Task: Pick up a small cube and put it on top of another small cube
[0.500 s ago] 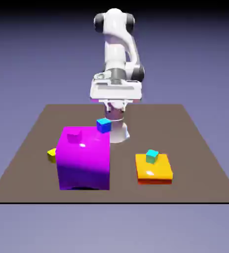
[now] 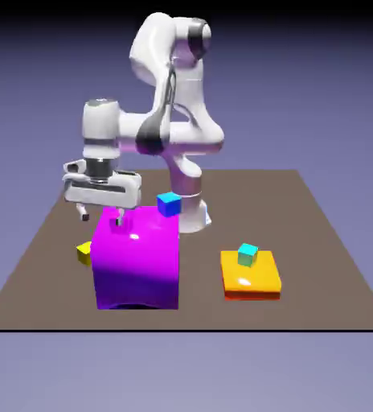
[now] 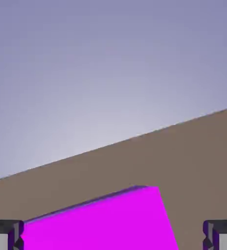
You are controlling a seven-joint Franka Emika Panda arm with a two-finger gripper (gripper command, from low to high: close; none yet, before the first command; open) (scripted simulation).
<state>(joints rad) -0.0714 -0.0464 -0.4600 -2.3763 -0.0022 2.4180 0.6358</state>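
The arm (image 2: 170,121) leans toward the exterior view's left, and its hand hangs over the far left corner of the big magenta block (image 2: 136,257). The fingers (image 2: 101,215) point down and stand wide apart with nothing between them. One fingertip (image 2: 120,219) is low over the block's top, near a small magenta cube (image 2: 122,226) that sits there and blends with the block's colour; the other fingertip (image 2: 84,214) hangs outside the block's left edge, above the bare surface (image 2: 326,241). Whether the fingertip touches the block or the cube cannot be told.

In the hand view the two grey fingertips (image 3: 3,235) show at the bottom corners, far apart, and a slanted magenta face (image 3: 98,222) fills the space between them at the bottom. Beyond it lie the brown surface and the blue-violet backdrop.

The block stands toward the surface's near left part. A blue cube (image 2: 169,203) sits on top of the block's far right corner, in front of the arm's base. A yellow cube (image 2: 84,252) lies on the surface just beside the block's left side, toward the left edge. Well apart, toward the near right, is a flat orange slab (image 2: 252,276), and a teal cube (image 2: 247,254) rests on its far edge. No cube is stacked on another cube.
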